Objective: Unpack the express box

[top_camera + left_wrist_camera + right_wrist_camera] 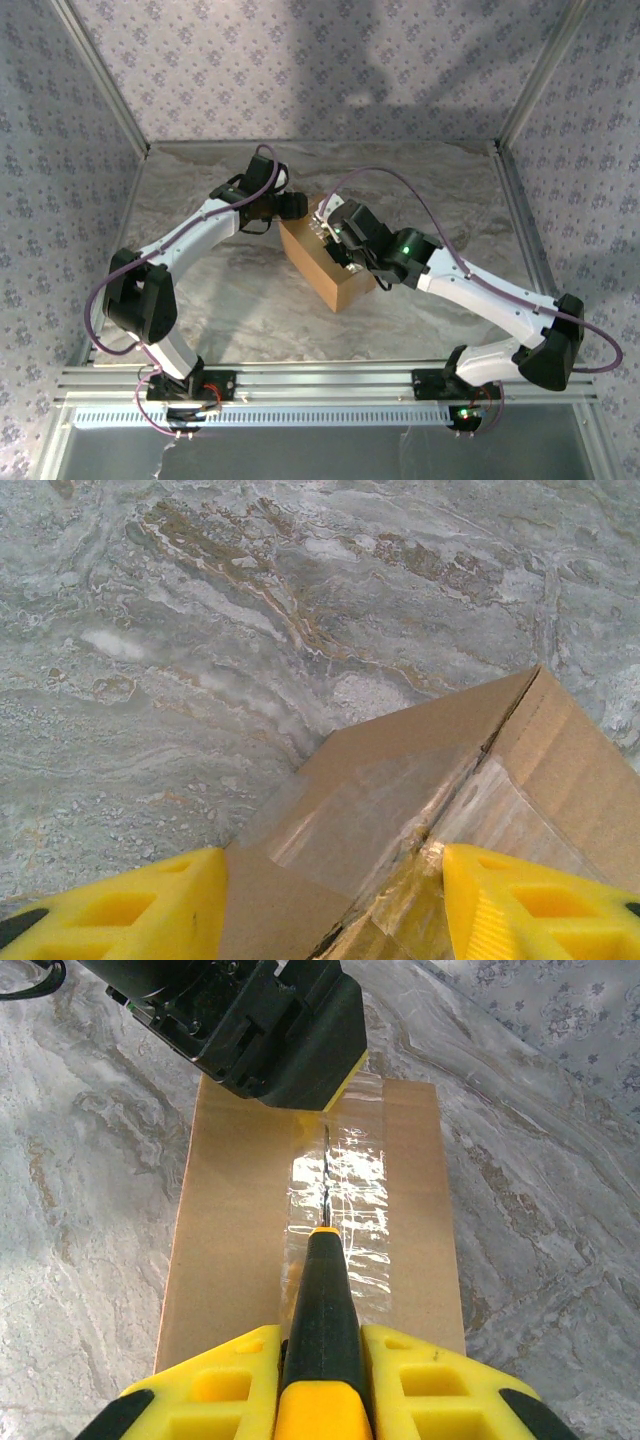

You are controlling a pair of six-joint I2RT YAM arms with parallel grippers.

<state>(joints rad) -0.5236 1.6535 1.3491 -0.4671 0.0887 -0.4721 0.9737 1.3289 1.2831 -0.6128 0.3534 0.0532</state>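
Subject: small brown rectangular cardboard express box (pixel 338 284), flaps closed.
Location of box: set at approx. the ctr of the grey marble-patterned table (pixel 240 325), turned diagonally, between the two arms. The long axis is run from far-left to near-right in the top view.
Seal: a strip of shiny clear tape (pixel 345 1195) is laid along the top seam and carried over the end of the box. It is wrinkled in places. The seam is seen as a dark line under it.
left gripper (pixel 333 855): placed at the far end of the box, over one top corner. Its yellow fingers (pixel 130 912) are spread, w/ the taped end between them. Whether the cardboard is pressed can't be told.
right gripper (pixel 322 1340): held over the box top from the near-right side. Its yellow fingers (pixel 215 1385) are closed on a black-and-yellow utility knife (pixel 320 1310).
Knife: the handle is clamped lengthwise between the fingers and aimed along the seam. The thin blade is laid on the tape line, its tip toward the left gripper's black housing.
Surroundings: the table is enclosed by lilac floral-print wall panels (pixel 300 60) in a metal frame.
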